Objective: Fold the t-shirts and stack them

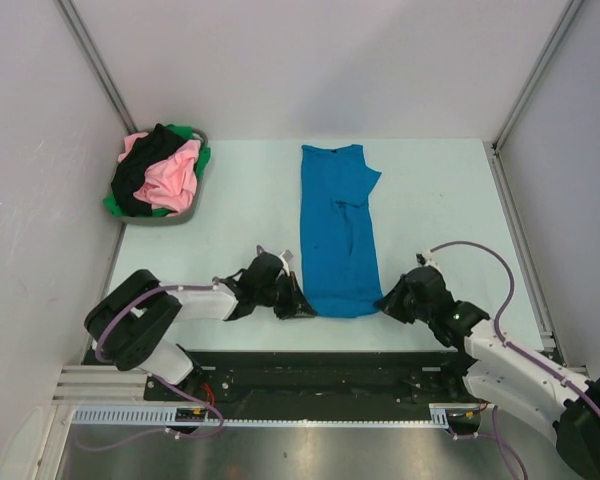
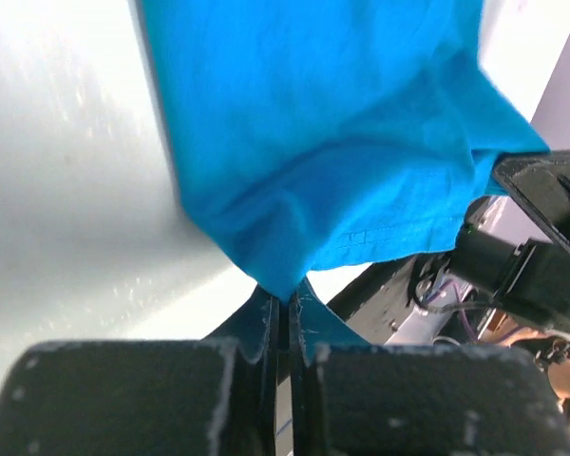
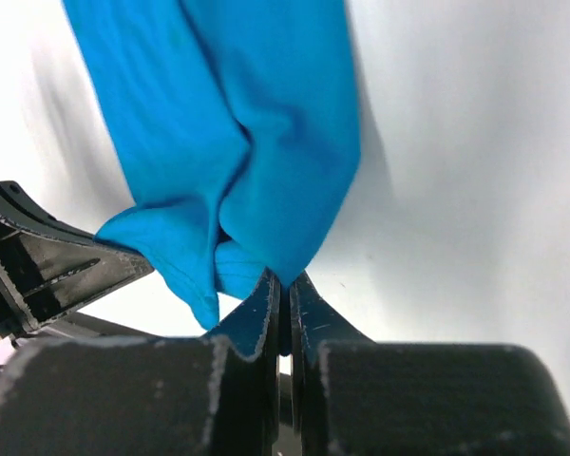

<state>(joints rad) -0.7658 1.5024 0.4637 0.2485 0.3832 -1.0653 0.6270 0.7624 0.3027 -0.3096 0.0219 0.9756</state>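
The blue shirt (image 1: pixel 335 230) lies flat in the middle of the table (image 1: pixel 440 200). It is folded into a long strip. Its long way runs from 6 o'clock, near the arms, up to 12 o'clock, by the far wall. The bottom hem is at the 6 o'clock end.

The left tool (image 1: pixel 302 305) is clamped on the hem corner at 7 o'clock. The right tool (image 1: pixel 385 303) is clamped on the hem corner at 5 o'clock. In each wrist view the two fingers are pressed together with a bit of blue cloth pinched between them. Each arm is next to its own corner, so neither one has to reach across.

From both tools, the rest of the shirt goes away toward 12 o'clock. So I think the next move is to lift the hem and carry it straight toward 12 o'clock, onto the middle of the shirt. Both tools should go together, or the fold may come out crooked.

The other shirts (image 1: pixel 160 175), pink, black and green, sit in the basket (image 1: pixel 180 218) at 10 o'clock, well apart from the blue one.
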